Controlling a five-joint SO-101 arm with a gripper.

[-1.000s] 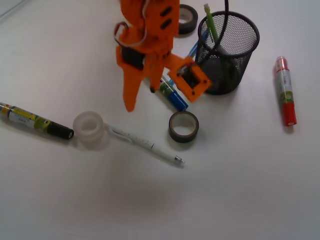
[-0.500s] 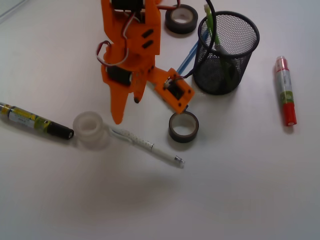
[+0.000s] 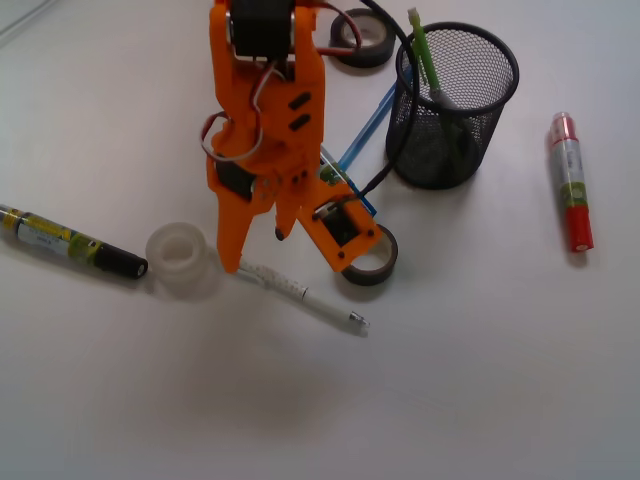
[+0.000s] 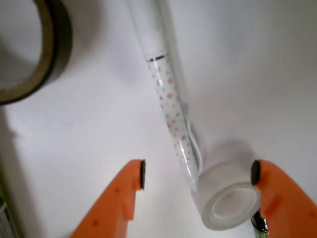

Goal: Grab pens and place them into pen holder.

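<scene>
A white pen [image 3: 305,296] with a dotted barrel [image 4: 171,101] lies on the table, running from the clear tape roll [image 3: 180,258] to the lower right. My orange gripper [image 3: 255,252] hangs open just above its left end. In the wrist view the gripper [image 4: 198,172] has the pen's clip end and the clear tape roll [image 4: 228,203] between its fingertips, gripping neither. The black mesh pen holder [image 3: 480,60] stands at the upper right with a light green pen [image 3: 424,50] in it. A light blue pen [image 3: 365,128] leans against its left side.
A dark tape roll [image 3: 372,268] [image 4: 34,54] lies right of the gripper, half hidden by it. Another dark roll [image 3: 372,32] sits at the top. A black marker [image 3: 70,243] lies far left, a red marker [image 3: 571,185] far right. A blue marker [image 3: 340,180] peeks out behind the arm.
The gripper has moved left and toward the front, away from the pen holder, and come down over the white pen's left end. Nothing on the table has shifted.
</scene>
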